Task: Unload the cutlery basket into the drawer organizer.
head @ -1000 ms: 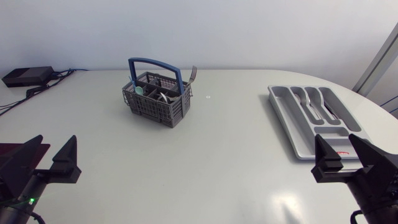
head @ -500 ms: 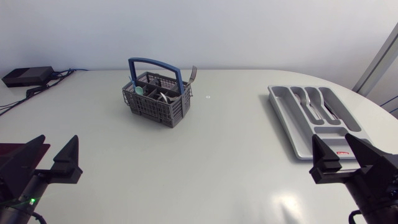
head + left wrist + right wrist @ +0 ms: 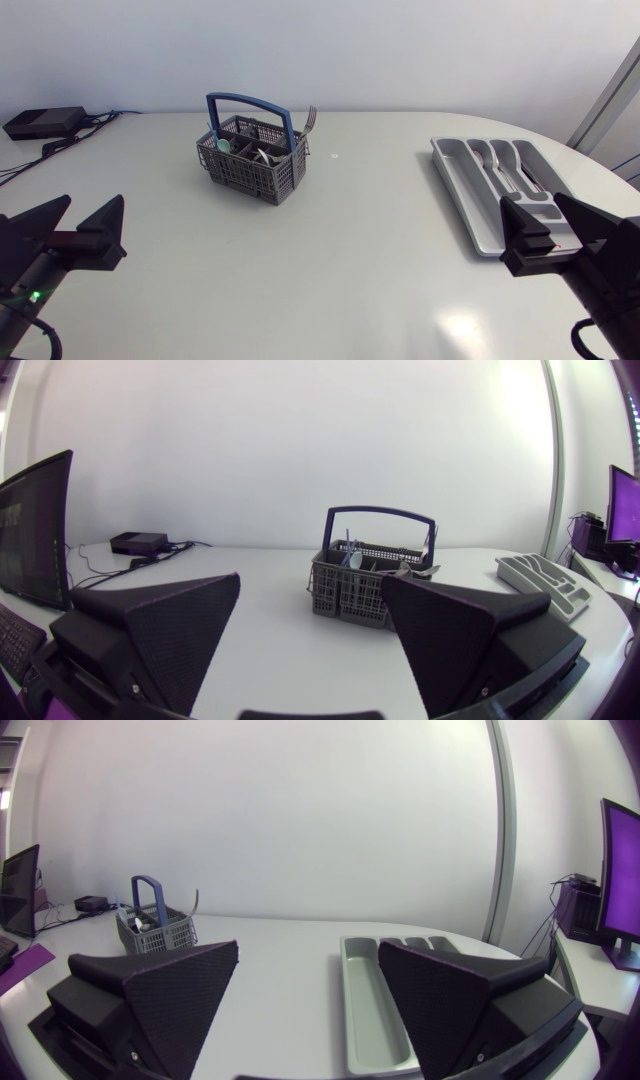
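Note:
The grey cutlery basket (image 3: 254, 163) with a blue handle stands at the back of the table, left of centre. A fork (image 3: 311, 119) and other cutlery stick up out of it. The grey drawer organizer (image 3: 478, 204) lies at the right. My left gripper (image 3: 94, 202) is open and empty near the front left, far from the basket. My right gripper (image 3: 532, 198) is open and empty over the organizer's near end. From the left gripper (image 3: 310, 585) the basket (image 3: 365, 585) is ahead and to the right. The organizer (image 3: 365, 1005) stretches ahead of the right gripper (image 3: 308, 948).
A black box (image 3: 44, 122) with cables sits at the table's back left corner. A small white mark (image 3: 335, 156) lies right of the basket. The white table (image 3: 360, 260) curves round at the right, behind the organizer.
Both grippers have shifted a little towards the far side of the table, still open. The basket and the organizer have not moved.

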Controlling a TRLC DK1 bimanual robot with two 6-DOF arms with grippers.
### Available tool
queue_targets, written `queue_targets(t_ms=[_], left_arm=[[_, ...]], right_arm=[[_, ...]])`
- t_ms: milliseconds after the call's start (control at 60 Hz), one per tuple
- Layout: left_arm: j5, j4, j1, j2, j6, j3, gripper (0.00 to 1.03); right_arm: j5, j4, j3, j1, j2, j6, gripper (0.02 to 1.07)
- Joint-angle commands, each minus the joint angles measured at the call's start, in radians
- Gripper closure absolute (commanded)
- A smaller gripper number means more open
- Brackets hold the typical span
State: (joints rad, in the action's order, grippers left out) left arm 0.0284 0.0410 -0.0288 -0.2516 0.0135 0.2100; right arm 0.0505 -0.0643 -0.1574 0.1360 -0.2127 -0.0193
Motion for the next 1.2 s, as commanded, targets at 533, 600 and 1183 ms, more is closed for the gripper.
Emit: queue_targets(t_ms=[533,600,1183], left_arm=[[0.038,-0.098,-0.074,-0.673,-0.06,0.359,0.09],[0.038,-0.133,-0.085,-0.73,-0.124,0.397,0.09],[-0.236,-0.21,-0.003,-0.965,-0.3,0.551,0.09]], right_arm=[[0.095,0.027,-0.381,0.246,-0.679,-0.059,0.06],[0.092,0.09,-0.453,0.267,-0.76,-0.051,0.06],[-0.112,0.267,-0.978,0.33,-1.369,0.068,0.07]])
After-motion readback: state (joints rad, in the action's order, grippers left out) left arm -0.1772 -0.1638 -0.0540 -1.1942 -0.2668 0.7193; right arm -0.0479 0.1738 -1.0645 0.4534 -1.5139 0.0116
